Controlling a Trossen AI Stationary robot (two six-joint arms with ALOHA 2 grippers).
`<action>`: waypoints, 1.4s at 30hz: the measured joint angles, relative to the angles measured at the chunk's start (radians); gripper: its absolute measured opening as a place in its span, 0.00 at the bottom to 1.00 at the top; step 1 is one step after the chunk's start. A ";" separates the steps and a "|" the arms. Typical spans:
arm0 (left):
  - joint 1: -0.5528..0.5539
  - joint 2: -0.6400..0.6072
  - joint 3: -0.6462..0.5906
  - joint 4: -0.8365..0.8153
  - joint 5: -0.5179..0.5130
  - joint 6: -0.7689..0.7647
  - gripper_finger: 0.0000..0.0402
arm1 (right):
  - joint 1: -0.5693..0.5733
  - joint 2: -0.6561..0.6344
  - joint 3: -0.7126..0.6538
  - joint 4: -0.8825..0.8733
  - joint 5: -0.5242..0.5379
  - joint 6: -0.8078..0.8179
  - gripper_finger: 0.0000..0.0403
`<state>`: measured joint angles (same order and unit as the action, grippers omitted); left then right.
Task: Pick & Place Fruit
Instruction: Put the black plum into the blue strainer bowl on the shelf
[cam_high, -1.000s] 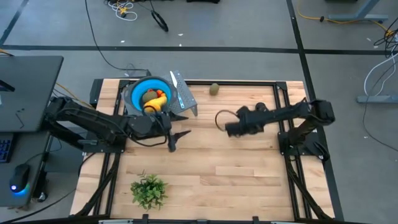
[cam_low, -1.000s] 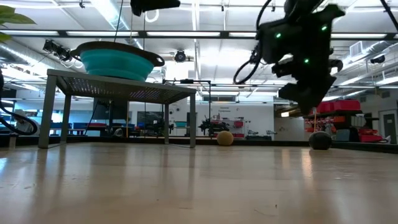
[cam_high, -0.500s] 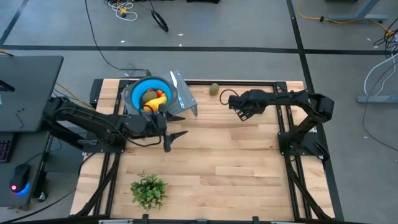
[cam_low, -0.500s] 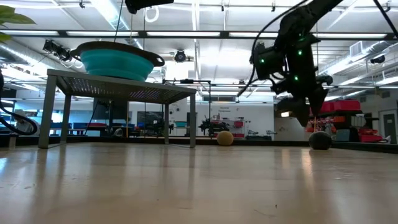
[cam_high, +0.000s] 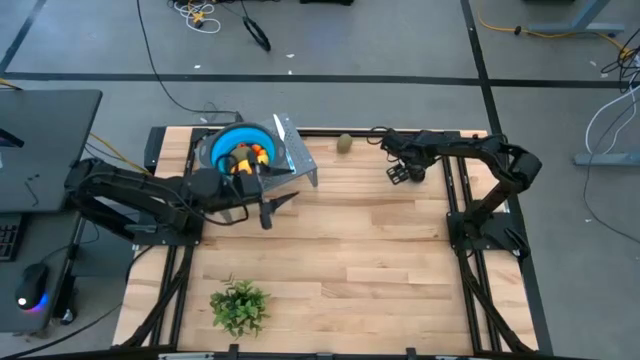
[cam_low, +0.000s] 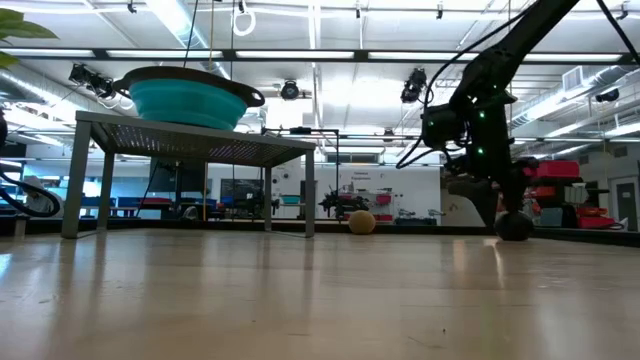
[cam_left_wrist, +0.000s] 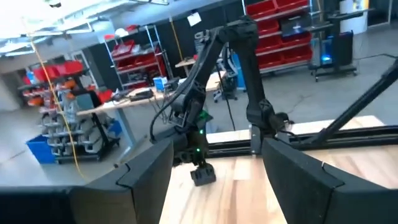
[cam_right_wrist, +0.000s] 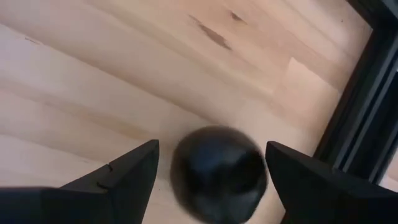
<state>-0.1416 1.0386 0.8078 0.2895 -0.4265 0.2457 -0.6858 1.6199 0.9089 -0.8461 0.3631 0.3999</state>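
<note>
A dark purple-black ball (cam_right_wrist: 217, 174) sits on the wood table near its far right corner; in the low view the ball (cam_low: 515, 226) rests under my right gripper (cam_low: 497, 195). My right gripper (cam_right_wrist: 211, 149) is open, pointing down, a finger on each side of the ball without touching. In the high view this gripper (cam_high: 405, 173) hides the ball. An olive-brown oval (cam_high: 344, 143) lies by the far edge. Orange and olive fruit (cam_high: 247, 156) lie in the blue bowl (cam_high: 218, 143). My left gripper (cam_high: 270, 207) is open and empty beside the bowl's stand.
The bowl sits on a raised metal mesh stand (cam_low: 190, 140) at the far left. A green plant sprig (cam_high: 240, 305) lies near the near edge. A black frame rail (cam_right_wrist: 367, 106) runs close behind the ball. Bare wood spans the table's middle (cam_high: 380, 250).
My right gripper has swung from the table's middle toward the far right corner and come down over the dark ball, staying open. My left gripper has shifted slightly toward the far edge, nearer the bowl stand. No fruit has moved.
</note>
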 joint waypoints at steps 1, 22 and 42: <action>0.007 0.001 -0.001 0.007 0.004 0.008 0.63 | -0.006 0.000 0.000 -0.002 -0.002 -0.002 0.76; 0.146 0.001 -0.001 0.094 0.081 0.109 0.63 | -0.039 0.000 -0.073 -0.029 -0.079 -0.109 0.76; 0.147 0.015 -0.001 0.030 0.263 0.321 0.63 | 0.099 -0.056 -0.073 0.022 -0.338 -0.198 0.70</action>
<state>0.0051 1.0533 0.8069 0.3190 -0.1631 0.5663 -0.5873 1.5639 0.8360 -0.8239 0.0250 0.2019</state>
